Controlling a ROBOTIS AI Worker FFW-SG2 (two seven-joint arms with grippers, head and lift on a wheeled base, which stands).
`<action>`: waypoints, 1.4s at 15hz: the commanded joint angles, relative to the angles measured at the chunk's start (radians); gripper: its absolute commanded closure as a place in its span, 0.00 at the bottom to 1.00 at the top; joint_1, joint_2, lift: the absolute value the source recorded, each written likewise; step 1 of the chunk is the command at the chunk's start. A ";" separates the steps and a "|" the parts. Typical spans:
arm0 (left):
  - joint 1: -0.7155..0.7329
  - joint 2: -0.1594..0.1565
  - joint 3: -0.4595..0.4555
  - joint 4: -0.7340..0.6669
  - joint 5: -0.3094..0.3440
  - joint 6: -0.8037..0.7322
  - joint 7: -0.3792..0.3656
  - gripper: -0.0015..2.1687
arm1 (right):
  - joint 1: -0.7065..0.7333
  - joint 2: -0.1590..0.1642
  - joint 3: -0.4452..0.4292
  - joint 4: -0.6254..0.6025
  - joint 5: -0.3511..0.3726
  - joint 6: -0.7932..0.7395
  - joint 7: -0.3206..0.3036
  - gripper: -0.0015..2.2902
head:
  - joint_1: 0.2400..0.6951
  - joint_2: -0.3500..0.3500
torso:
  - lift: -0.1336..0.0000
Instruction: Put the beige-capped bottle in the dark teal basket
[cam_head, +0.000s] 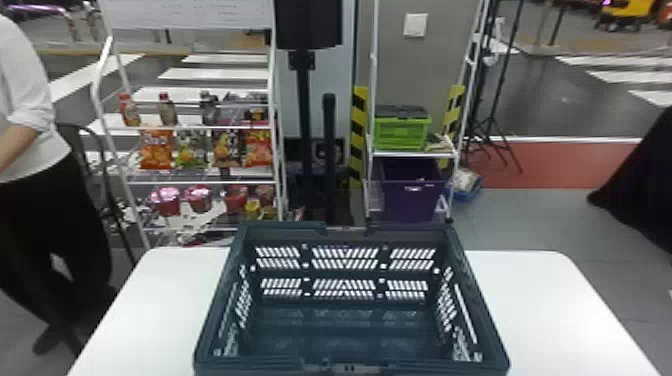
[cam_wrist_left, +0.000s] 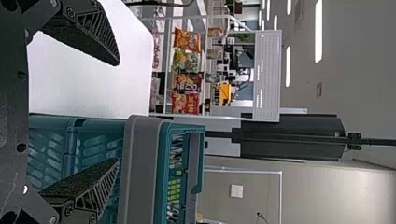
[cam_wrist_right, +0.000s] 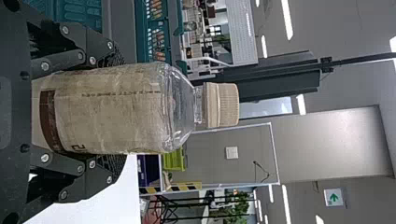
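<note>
Holding the beige-capped bottle upright, firmly grasped around the body by the right claw, just beside the dark teal basket, with the basket set on the white counter at the lower middle of the frame in the head view. Left claw released, gaping and empty near the basket. Probably light to moderate in weight, with thin plastic likely to dent under a hard squeeze and a smooth label apt to slip or turn. Best held squarely by the broad labelled body, not by the cap. Next, apparently, to raise well above the rim, carry across and lower base first, wary of snagging the rim or toppling on release.
</note>
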 joint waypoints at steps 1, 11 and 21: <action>0.001 0.000 0.000 0.000 0.000 0.000 0.000 0.07 | 0.000 0.000 0.001 0.000 0.000 0.000 0.000 0.91 | 0.57 0.50 | 1.00; 0.002 0.000 0.000 0.000 0.002 -0.003 0.000 0.07 | 0.000 0.000 0.001 -0.047 0.000 0.000 0.000 0.91 | 0.57 0.50 | 1.00; 0.002 0.000 0.000 0.007 0.002 -0.009 0.000 0.07 | -0.176 0.002 0.021 -0.297 0.014 0.475 -0.020 0.91 | 0.57 0.50 | 1.00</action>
